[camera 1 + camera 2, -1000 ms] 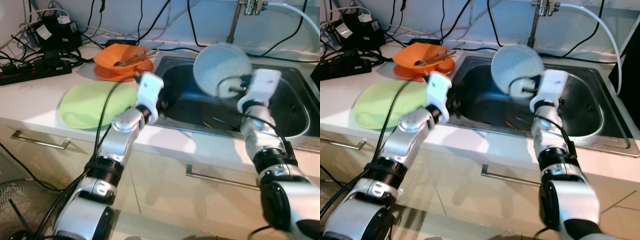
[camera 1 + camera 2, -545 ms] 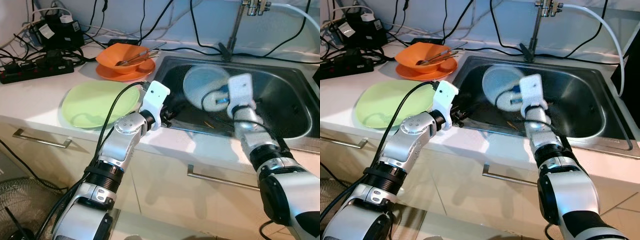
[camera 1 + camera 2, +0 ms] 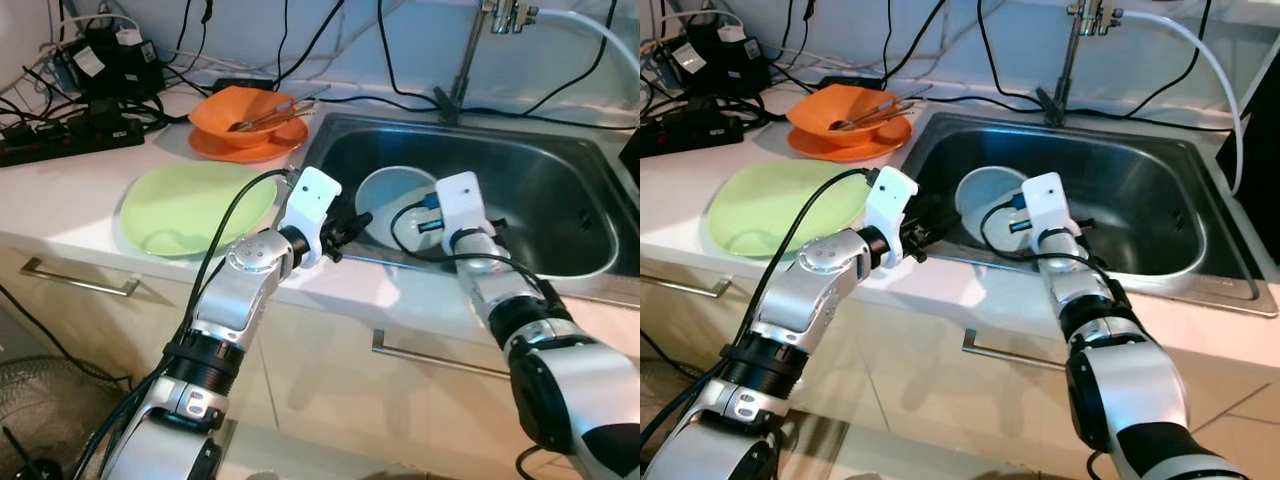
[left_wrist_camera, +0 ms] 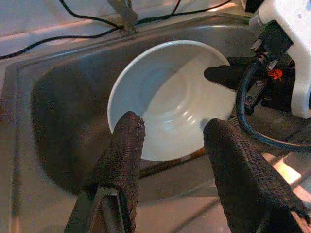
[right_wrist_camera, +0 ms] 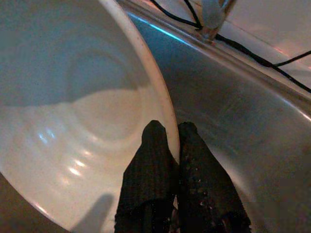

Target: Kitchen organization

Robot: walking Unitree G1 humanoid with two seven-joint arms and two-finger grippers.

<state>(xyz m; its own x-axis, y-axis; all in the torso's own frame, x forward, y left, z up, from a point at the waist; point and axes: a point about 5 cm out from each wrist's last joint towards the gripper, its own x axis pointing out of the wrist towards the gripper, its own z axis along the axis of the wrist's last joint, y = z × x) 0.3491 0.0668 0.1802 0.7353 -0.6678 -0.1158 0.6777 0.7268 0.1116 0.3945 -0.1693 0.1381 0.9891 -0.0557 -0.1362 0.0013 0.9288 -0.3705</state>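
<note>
The pale, round ceramic bowl (image 3: 400,205) sits low in the stainless steel sink basin (image 3: 560,200), toward the basin's nine o'clock side, mouth up and tipped a little. The right gripper (image 5: 171,145) pinches its rim at about three o'clock — one black finger inside the wall, the other outside, jaws closed tight on it. The left gripper (image 4: 171,141) hovers just short of the bowl's left edge, at its eight o'clock, jaws spread wide and holding nothing.

Judged from this, the step in hand is handling the bowl in the sink, either setting it down or passing it across. A handover would call for the left fingers to straddle the rim before the right lets go.

At ten o'clock from the bowl, on the white counter (image 3: 80,195), lie a flat light-green plate (image 3: 190,205) and an orange bowl on an orange plate (image 3: 245,120).
</note>
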